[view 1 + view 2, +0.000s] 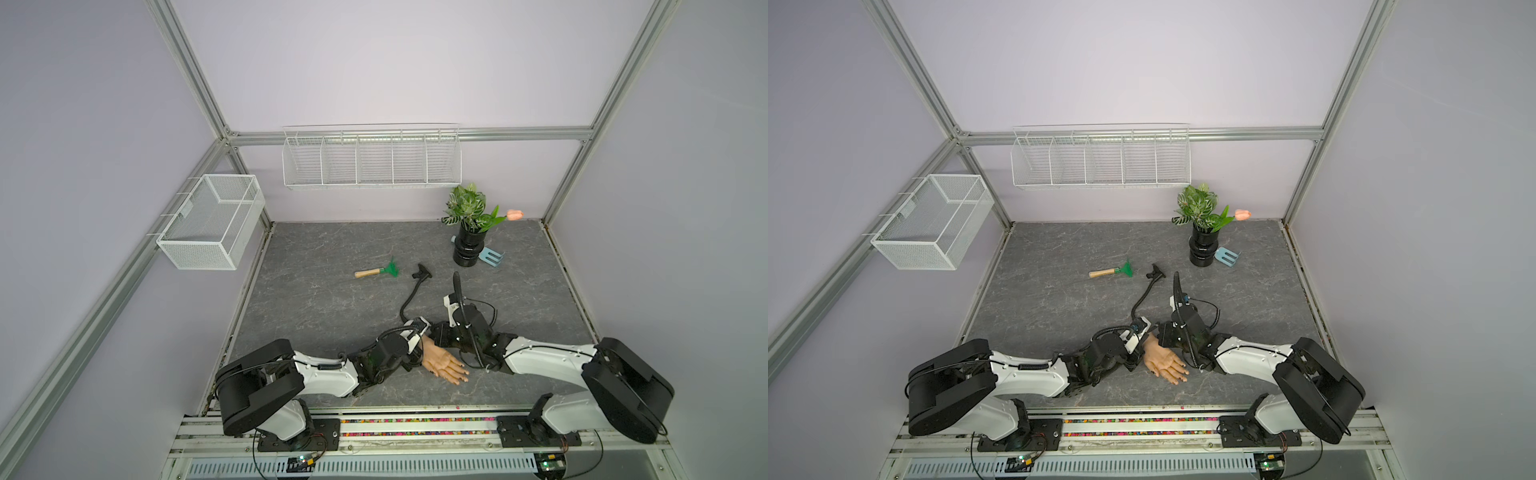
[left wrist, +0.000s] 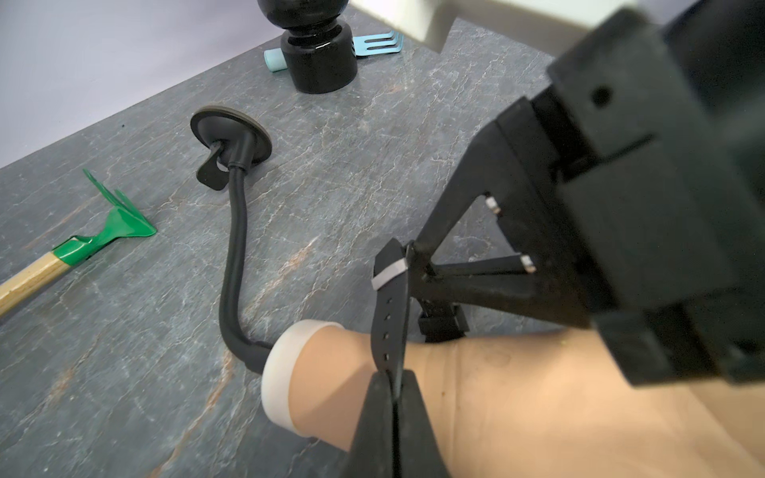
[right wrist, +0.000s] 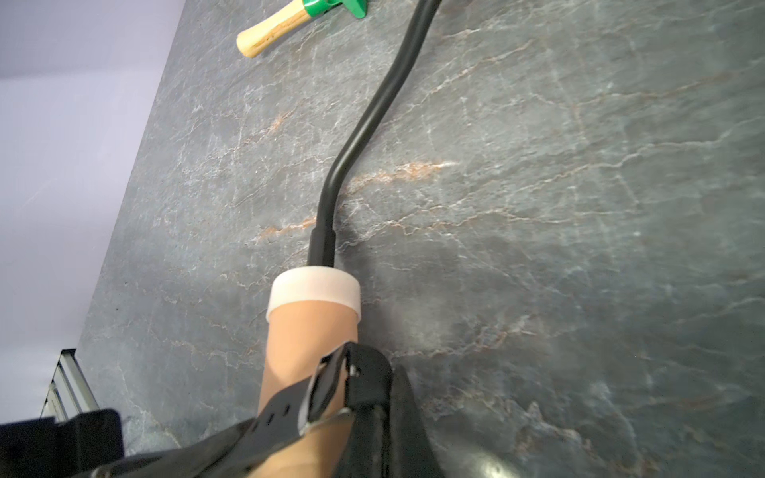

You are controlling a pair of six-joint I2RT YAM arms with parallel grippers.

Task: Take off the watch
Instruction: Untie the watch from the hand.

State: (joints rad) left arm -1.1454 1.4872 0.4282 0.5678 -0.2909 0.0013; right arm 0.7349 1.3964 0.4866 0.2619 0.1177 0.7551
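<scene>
Left hand [image 2: 394, 385] pinches the small black rubber-strapped wristwatch [image 2: 388, 323], wrapped round the tan mannequin wrist [image 2: 331, 372] beneath it; right hand [image 2: 415, 265], just beyond, pinches its free strap end. Black gooseneck stalk [image 2: 232, 248] trails away past both.

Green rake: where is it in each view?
Top view: green rake mid-table, left of the black gooseneck stalk.
Top view: green rake, same spot.
Left wrist: green rake at picture's left edge, handle cropped.
Right wrist: green rake at picture's top edge, head cropped.
Shared landmark: black gooseneck stalk, in all four.
</scene>
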